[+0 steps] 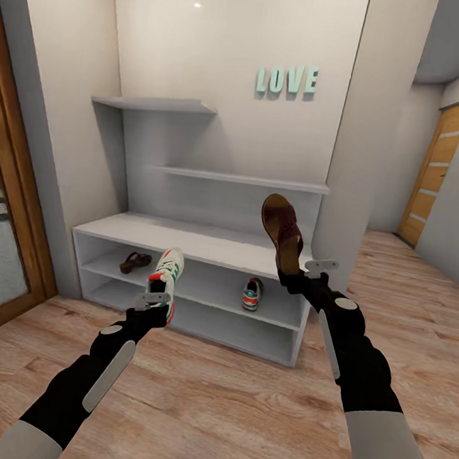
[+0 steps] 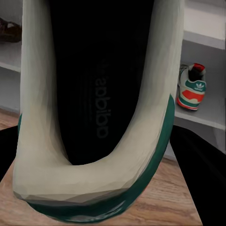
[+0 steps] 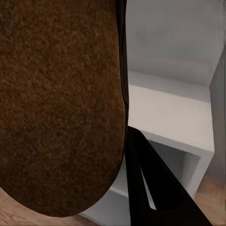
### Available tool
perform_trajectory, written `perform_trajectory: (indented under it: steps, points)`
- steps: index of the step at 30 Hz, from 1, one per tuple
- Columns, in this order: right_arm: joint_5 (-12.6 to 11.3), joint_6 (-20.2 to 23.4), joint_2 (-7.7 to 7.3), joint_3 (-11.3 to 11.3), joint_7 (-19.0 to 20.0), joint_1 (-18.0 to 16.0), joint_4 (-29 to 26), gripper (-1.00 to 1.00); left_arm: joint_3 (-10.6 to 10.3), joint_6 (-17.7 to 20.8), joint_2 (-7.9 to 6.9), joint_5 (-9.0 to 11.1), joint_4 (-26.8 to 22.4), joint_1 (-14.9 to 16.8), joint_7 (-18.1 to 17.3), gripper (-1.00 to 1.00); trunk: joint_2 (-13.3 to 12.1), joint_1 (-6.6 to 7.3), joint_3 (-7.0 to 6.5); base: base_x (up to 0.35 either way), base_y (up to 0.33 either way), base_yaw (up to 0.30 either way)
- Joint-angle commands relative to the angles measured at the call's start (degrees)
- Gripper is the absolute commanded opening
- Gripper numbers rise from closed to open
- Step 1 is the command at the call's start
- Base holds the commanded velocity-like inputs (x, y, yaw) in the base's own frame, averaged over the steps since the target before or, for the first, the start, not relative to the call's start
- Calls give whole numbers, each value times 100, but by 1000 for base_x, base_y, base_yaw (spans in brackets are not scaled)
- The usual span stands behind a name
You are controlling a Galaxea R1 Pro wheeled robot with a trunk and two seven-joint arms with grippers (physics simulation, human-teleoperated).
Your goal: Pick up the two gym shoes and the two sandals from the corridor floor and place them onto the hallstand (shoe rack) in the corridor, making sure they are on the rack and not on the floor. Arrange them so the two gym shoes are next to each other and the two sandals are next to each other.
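1. Two arms reach forward over the corridor floor, a light brown wood-plank laminate, and each carries one piece of footwear.
2. The left gripper has its fingers closed on a held gym shoe, which stands nearly upright in the air, toe up, in front of the left part of the rack. In the left wrist view this shoe shows its dark inside, where lettering on the insole reads "adidas", seen turned on its side.
3. The right gripper has its fingers clamped on the heel end of a held sandal, which points up and slightly left, its tan-brown footbed facing the camera, in front of the right end of the rack's flat top. In the right wrist view the sandal's brown sole looms close.
4. Farther off stands the hallstand, a low pale-grey unit with two open tiers, against the far wall.
5. On its upper tier, to the left, lies the second sandal; it also shows at the edge of the left wrist view.
6. On the same tier, to the right, the second gym shoe stands heel toward the camera; the left wrist view shows a trefoil logo on its heel.
7. Farthest, on the back wall above the shelves, pale teal letters read "LOVE".
8. A wooden door stands down the corridor to the far right.
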State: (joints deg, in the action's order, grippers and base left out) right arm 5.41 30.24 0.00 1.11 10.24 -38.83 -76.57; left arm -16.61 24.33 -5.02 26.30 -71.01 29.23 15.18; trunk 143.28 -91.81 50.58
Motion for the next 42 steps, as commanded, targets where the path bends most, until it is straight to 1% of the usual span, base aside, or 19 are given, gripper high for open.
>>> perform_trajectory:
  steps: [1,11,15,32,38,42]
  points:
    - [39,35,0,3,21,-5,-7,-100,-17,10,-8,60,-10,3,56,-100,3,1,4,0,308,-253]
    - [39,35,0,3,21,-3,-7,-100,-17,10,-8,59,-10,4,56,-100,3,1,-23,0,303,-253]
    - [39,35,0,4,21,-4,-7,-100,-17,10,-8,59,-10,3,56,-100,3,1,-34,0,165,-253]
    - [39,35,0,3,21,-7,-7,-100,-17,10,-8,59,-10,3,56,-100,3,1,-78,0,11,-247]
    - [39,35,0,3,21,-4,-7,-100,-18,10,-1,59,-10,4,56,-100,3,1,-80,0,0,-60]
    - [65,35,0,3,14,-5,-7,-100,-18,3,67,60,-10,3,56,-100,3,1,-80,0,0,-3]
